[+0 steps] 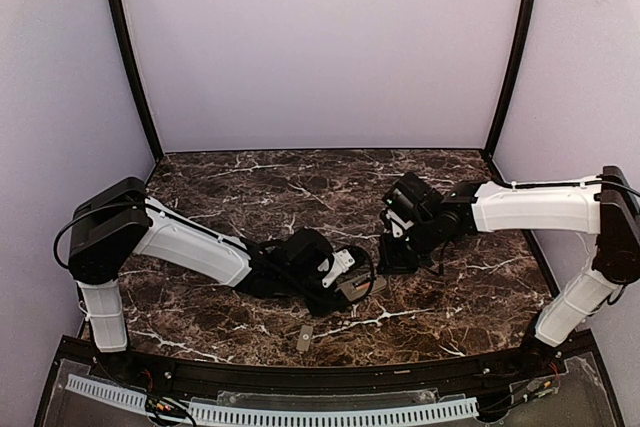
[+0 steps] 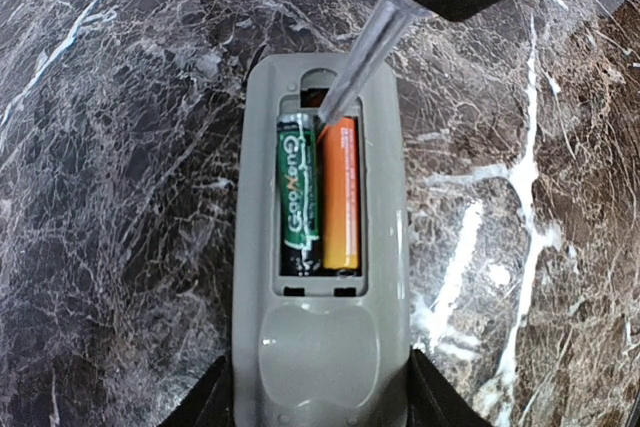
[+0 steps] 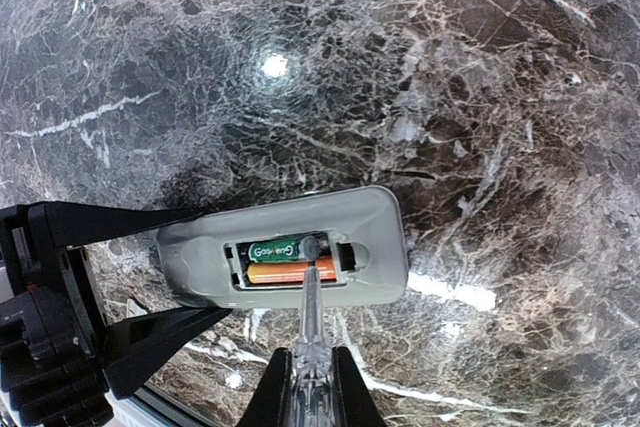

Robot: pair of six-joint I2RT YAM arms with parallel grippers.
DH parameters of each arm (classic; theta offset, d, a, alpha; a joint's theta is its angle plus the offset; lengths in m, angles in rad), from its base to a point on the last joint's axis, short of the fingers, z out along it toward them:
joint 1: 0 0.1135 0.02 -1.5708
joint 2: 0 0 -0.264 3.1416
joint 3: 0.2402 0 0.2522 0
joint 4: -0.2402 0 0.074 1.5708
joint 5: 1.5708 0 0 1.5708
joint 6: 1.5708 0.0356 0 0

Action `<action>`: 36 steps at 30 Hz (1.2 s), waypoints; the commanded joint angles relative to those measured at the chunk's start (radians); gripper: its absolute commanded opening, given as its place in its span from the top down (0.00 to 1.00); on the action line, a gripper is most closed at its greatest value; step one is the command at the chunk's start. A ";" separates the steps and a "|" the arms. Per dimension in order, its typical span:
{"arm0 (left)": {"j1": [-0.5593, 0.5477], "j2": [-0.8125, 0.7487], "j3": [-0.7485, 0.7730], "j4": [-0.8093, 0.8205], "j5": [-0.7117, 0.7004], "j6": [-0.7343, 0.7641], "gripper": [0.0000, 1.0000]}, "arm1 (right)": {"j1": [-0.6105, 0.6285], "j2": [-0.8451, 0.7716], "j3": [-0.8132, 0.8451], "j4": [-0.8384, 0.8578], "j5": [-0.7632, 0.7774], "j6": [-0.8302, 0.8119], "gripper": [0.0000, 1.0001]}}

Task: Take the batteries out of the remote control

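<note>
The remote control [image 2: 320, 347] lies grey back up with its compartment uncovered, and my left gripper [image 2: 322, 402] is shut on its near end, one finger on each side. Two batteries lie side by side inside: a green-and-black one [image 2: 297, 197] and an orange one [image 2: 340, 197]. My right gripper [image 3: 312, 387] is shut on a clear plastic tool [image 3: 312, 317]. The tool's tip rests at the batteries' far end, over the seam between the green one [image 3: 270, 248] and the orange one [image 3: 275, 272]. In the top view both grippers [image 1: 340, 272] [image 1: 395, 247] meet mid-table.
A small flat grey cover piece [image 1: 304, 338] lies on the dark marble table [image 1: 250, 197] near the front edge, just ahead of the left arm. Lilac walls close the back and both sides.
</note>
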 commanded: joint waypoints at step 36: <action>-0.009 0.017 0.022 -0.049 0.017 0.011 1.00 | 0.010 0.018 -0.034 0.119 -0.107 -0.008 1.00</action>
